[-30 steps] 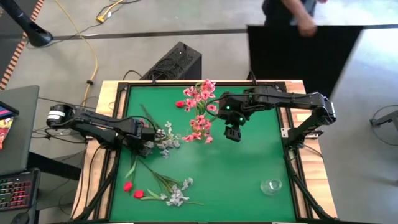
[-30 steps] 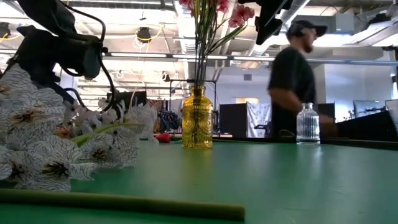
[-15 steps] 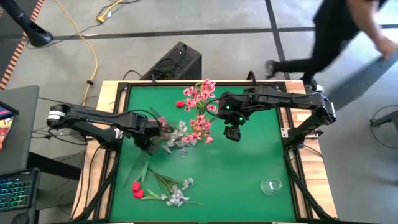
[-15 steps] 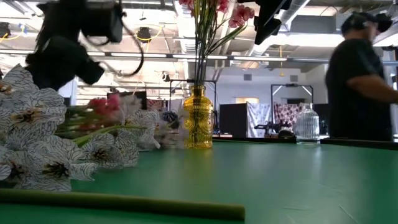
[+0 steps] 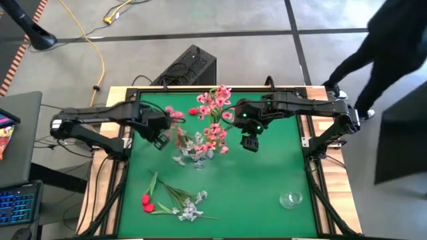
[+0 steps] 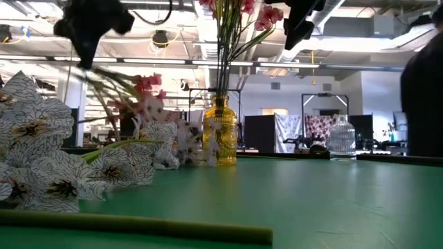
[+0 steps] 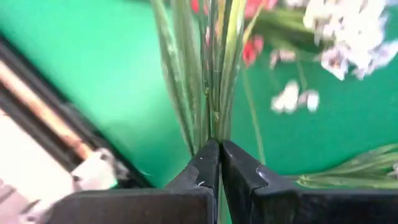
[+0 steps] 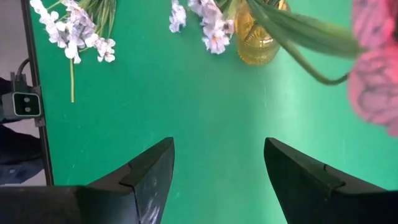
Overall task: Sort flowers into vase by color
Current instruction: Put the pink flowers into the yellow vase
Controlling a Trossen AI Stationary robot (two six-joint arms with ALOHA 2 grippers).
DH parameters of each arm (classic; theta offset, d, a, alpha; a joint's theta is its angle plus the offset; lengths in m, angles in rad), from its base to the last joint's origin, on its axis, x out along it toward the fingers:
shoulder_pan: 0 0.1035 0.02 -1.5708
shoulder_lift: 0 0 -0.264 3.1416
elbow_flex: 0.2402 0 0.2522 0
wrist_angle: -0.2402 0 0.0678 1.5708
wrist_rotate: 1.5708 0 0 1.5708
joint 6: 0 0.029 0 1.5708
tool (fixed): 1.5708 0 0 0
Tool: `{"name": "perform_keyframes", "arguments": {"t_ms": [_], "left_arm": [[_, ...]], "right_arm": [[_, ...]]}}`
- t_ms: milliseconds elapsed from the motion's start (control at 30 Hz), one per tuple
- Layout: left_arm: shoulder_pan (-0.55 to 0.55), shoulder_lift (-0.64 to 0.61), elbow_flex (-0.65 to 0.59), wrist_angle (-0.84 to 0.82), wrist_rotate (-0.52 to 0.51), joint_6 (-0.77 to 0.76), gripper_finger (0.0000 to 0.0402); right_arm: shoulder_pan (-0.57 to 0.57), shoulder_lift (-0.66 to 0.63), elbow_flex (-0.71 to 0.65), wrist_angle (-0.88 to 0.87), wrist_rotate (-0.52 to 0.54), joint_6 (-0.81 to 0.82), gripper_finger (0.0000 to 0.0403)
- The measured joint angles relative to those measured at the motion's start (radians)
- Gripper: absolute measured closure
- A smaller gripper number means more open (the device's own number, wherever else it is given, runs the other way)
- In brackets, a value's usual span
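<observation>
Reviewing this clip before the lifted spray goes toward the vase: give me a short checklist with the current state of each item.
1. Left gripper shut on stems: ok.
2. Spray clear of the table: cannot tell; its blossoms hang low.
3. Spray colour matches the yellow vase, which already holds pink flowers: cannot tell; the spray shows pink and white.
4. Right gripper open, empty, beside the vase: ok.
5. Clear vase unobstructed: ok.
6. Remaining flowers lie away from the path: ok.

Showing pink blossoms (image 5: 212, 117) above an amber-yellow embossed vase (image 6: 220, 131), just beside the dark right gripper (image 5: 249, 143). Lying on a plain green table (image 5: 267, 180): red buds (image 5: 146, 202) and white-grey blossoms (image 5: 189, 209), well below the black left gripper (image 5: 162, 140).
</observation>
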Motion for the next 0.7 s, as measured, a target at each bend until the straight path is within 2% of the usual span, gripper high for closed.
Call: {"name": "perform_keyframes", "arguments": {"t_ms": [267, 700], "left_arm": [[0.078, 0.000, 0.222, -0.100, -0.096, 0.092, 0.0401], [0.197, 0.000, 0.489, -0.086, -0.117, 0.283, 0.0401]], "right_arm": [[-0.001, 0.000, 0.000, -0.097, 0.000, 0.010, 0.0126], [-0.001, 0.000, 0.000, -0.279, 0.000, 0.034, 0.0126]]}}
